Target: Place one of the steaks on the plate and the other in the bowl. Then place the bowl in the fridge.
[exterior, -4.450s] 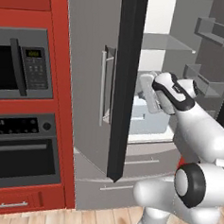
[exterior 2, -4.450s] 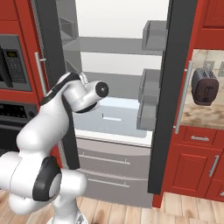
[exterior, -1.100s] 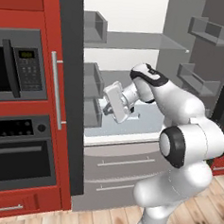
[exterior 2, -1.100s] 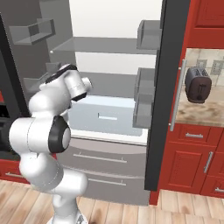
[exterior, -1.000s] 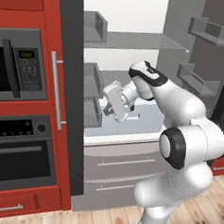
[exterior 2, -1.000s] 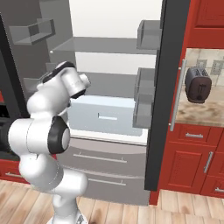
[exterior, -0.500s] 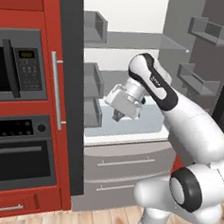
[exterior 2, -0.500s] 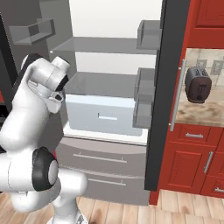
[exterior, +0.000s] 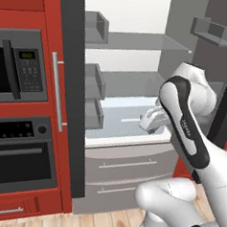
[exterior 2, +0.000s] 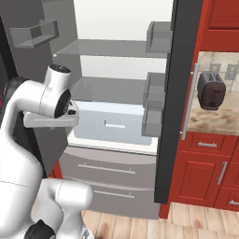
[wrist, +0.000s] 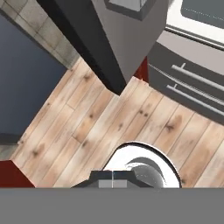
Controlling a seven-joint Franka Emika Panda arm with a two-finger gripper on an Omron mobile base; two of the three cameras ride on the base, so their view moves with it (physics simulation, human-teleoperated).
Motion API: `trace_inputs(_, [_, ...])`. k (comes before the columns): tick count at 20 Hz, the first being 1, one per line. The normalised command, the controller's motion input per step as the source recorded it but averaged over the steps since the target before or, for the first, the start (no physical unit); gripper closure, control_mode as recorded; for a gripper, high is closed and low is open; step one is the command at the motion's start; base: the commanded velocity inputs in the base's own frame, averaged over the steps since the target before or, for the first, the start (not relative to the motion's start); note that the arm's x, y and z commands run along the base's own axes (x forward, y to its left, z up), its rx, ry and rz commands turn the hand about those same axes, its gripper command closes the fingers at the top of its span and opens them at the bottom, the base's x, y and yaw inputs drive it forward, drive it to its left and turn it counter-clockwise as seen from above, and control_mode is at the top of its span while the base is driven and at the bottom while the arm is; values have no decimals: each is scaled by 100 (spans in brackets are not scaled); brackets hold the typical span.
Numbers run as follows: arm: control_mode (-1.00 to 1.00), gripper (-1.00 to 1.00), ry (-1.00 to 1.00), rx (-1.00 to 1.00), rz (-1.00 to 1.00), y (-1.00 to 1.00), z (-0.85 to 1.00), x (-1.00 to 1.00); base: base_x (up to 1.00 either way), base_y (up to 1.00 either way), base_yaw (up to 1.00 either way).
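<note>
The fridge (exterior: pixel 132 83) stands with both doors swung wide, its grey shelves and a pale drawer (exterior 2: pixel 112 122) showing. My hand (exterior: pixel 152 122) hangs in front of that drawer, right of the middle of the opening, and holds nothing. In the hand view my gripper (wrist: pixel 112 176) is shut, its tips pressed together, and it points down at the wooden floor (wrist: pixel 109 127) beside the fridge's lower drawers (wrist: pixel 192 83). The steaks, the bowl and the plate are out of view.
The left fridge door (exterior: pixel 72 83) stands edge-on beside the microwave (exterior: pixel 17 70) and wall oven (exterior: pixel 16 156). The right door (exterior 2: pixel 179 93) stands beside red cabinets and a counter with a toaster (exterior 2: pixel 211 91). My own arm (exterior 2: pixel 51 100) crosses the left of the opening.
My arm has swung away from the left door's shelves. The hand has moved right and lower, to the front of the pale drawer, still shut.
</note>
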Motion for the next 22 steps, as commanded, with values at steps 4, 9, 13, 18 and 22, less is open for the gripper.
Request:
trace_inputs(4, [-100, 100, -17, -10, -6, -37, -22, -11, 0, 0, 0])
trace_inputs(9, [-100, 100, -15, -9, -15, -35, -29, -53, 0, 0, 0])
trace_inputs(13, [-100, 100, -15, -5, -16, -23, -23, -49, 0, 0, 0])
trace_inputs(18, [-100, 100, -17, -5, -11, -2, -5, -20, 0, 0, 0])
trace_inputs(22, [-100, 100, -13, -4, -5, 1, 0, 0, 0, 0, 0])
